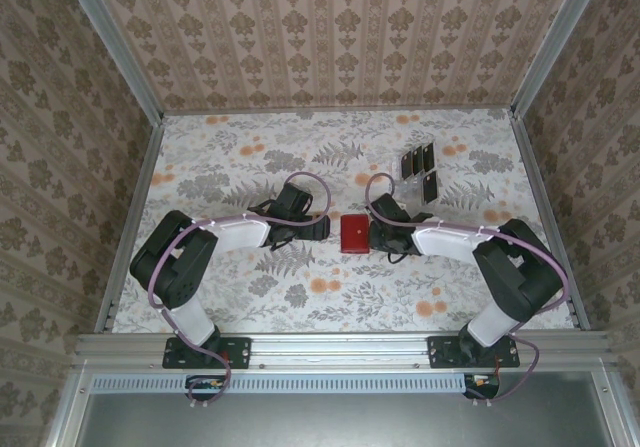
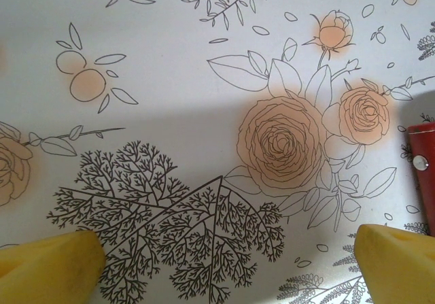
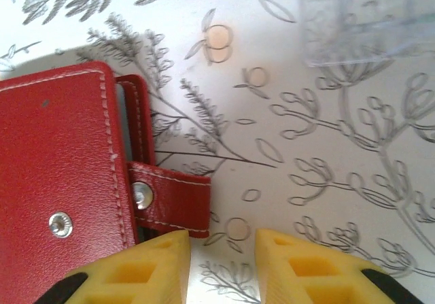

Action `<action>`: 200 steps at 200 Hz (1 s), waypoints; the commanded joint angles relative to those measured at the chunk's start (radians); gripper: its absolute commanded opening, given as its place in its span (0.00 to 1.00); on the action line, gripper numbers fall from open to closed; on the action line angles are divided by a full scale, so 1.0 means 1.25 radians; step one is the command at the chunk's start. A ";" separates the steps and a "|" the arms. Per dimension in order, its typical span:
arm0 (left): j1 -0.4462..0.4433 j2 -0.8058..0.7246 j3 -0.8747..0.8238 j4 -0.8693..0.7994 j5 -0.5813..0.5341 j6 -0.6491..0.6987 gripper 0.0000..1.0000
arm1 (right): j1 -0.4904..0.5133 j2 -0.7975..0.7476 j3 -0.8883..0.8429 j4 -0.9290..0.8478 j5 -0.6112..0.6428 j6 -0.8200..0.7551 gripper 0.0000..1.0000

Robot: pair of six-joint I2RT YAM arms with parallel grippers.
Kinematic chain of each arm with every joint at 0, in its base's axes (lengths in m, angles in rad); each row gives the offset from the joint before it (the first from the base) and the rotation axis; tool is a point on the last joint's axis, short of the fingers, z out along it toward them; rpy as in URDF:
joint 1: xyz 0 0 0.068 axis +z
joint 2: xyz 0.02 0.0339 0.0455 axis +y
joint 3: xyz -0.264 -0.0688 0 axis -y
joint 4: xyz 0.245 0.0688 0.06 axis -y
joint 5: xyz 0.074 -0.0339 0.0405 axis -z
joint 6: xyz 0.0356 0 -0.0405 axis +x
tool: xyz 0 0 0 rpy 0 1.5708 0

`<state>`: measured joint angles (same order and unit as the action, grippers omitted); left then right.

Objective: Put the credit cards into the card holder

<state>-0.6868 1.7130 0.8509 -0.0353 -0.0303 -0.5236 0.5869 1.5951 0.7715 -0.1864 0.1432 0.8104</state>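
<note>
**Top view.** The red card holder (image 1: pixel 353 234) lies mid-table on the floral table cover (image 1: pixel 300 157), between the left gripper (image 1: pixel 318 229) and the right gripper (image 1: pixel 378 235). The credit cards (image 1: pixel 420 164) stand right of centre, toward the back, well apart from it.

**Left wrist view.** The left fingers (image 2: pixel 54 266) are spread wide over bare cover, with the holder's edge at right.

**Right wrist view.** The right fingers (image 3: pixel 146 266) leave a narrow, empty gap just beside the unsnapped closing tab (image 3: pixel 173 198). A blurred clear rack (image 3: pixel 353 25) lies beyond.
</note>
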 commanded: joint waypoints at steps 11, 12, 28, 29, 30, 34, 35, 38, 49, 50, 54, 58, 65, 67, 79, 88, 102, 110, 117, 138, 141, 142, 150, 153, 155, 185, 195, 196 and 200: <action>0.019 0.069 -0.048 -0.085 0.006 -0.028 1.00 | -0.026 -0.025 -0.018 0.033 -0.006 0.039 0.32; 0.019 0.069 -0.048 -0.085 0.006 -0.028 1.00 | -0.027 -0.025 -0.017 0.033 -0.006 0.038 0.32; 0.019 0.065 -0.046 -0.088 0.005 -0.026 1.00 | -0.037 -0.019 -0.017 0.036 -0.011 0.036 0.33; 0.019 0.065 -0.046 -0.088 0.005 -0.025 1.00 | -0.038 -0.019 -0.017 0.036 -0.011 0.036 0.32; 0.019 0.064 -0.045 -0.088 0.005 -0.025 1.00 | -0.038 -0.019 -0.018 0.037 -0.011 0.036 0.32; 0.019 0.062 -0.046 -0.089 0.005 -0.025 1.00 | -0.041 -0.017 -0.019 0.040 -0.014 0.037 0.32; 0.019 0.062 -0.046 -0.090 0.005 -0.026 1.00 | -0.042 -0.017 -0.019 0.041 -0.015 0.037 0.32; 0.019 0.061 -0.045 -0.090 0.005 -0.026 1.00 | -0.044 -0.016 -0.020 0.043 -0.016 0.038 0.32; 0.020 0.056 -0.045 -0.092 0.005 -0.026 1.00 | -0.050 -0.018 -0.023 0.049 -0.017 0.043 0.32; 0.019 0.055 -0.045 -0.093 0.005 -0.026 1.00 | -0.051 -0.018 -0.023 0.050 -0.017 0.043 0.32; 0.020 0.052 -0.045 -0.093 0.006 -0.027 1.00 | -0.052 -0.019 -0.023 0.051 -0.016 0.043 0.32; 0.020 0.050 -0.045 -0.095 0.005 -0.026 1.00 | -0.054 -0.020 -0.025 0.053 -0.017 0.045 0.32; 0.019 0.044 -0.044 -0.096 0.005 -0.026 1.00 | -0.057 -0.023 -0.025 0.056 -0.022 0.044 0.32; 0.019 0.043 -0.044 -0.097 0.006 -0.026 1.00 | -0.058 -0.024 -0.026 0.059 -0.024 0.043 0.32; 0.019 0.029 -0.043 -0.098 0.011 -0.025 1.00 | -0.058 -0.031 -0.028 0.072 -0.035 0.033 0.33; 0.019 0.019 -0.039 -0.101 0.013 -0.024 1.00 | -0.058 -0.038 -0.031 0.089 -0.049 0.026 0.35; 0.018 0.009 -0.027 -0.111 0.013 -0.020 1.00 | -0.058 -0.048 -0.032 0.105 -0.071 0.018 0.35; 0.018 0.007 -0.019 -0.116 0.016 -0.018 1.00 | -0.058 -0.049 -0.025 0.100 -0.080 0.014 0.36; 0.018 0.005 -0.015 -0.118 0.020 -0.018 1.00 | -0.058 -0.045 -0.017 0.092 -0.086 0.012 0.36; 0.018 0.003 0.001 -0.124 0.025 -0.016 1.00 | -0.058 -0.030 0.000 0.082 -0.092 0.014 0.36; 0.018 0.003 0.002 -0.124 0.027 -0.017 1.00 | -0.058 -0.026 0.003 0.080 -0.092 0.015 0.36; 0.018 0.003 0.002 -0.125 0.028 -0.017 1.00 | -0.058 -0.025 0.004 0.080 -0.093 0.015 0.35; 0.016 0.002 0.006 -0.126 0.029 -0.016 1.00 | -0.058 -0.015 0.011 0.071 -0.094 0.017 0.35; 0.016 0.002 0.008 -0.125 0.028 -0.016 1.00 | -0.058 -0.010 0.014 0.069 -0.094 0.018 0.35; 0.016 0.002 0.009 -0.127 0.029 -0.016 1.00 | -0.058 -0.008 0.015 0.068 -0.095 0.018 0.35; 0.015 0.004 0.016 -0.130 0.030 -0.013 1.00 | -0.058 0.026 0.012 0.091 -0.110 0.037 0.33; 0.015 0.004 0.018 -0.131 0.029 -0.012 1.00 | -0.059 0.039 0.011 0.102 -0.120 0.041 0.32; 0.015 0.004 0.018 -0.131 0.029 -0.012 1.00 | -0.059 0.041 0.011 0.104 -0.121 0.042 0.32; 0.014 0.004 0.018 -0.131 0.029 -0.012 1.00 | -0.060 0.047 0.011 0.110 -0.127 0.045 0.31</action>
<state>-0.6792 1.6978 0.8730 -0.0849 0.0051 -0.5232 0.5167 1.6100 0.7731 -0.0734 0.0254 0.8429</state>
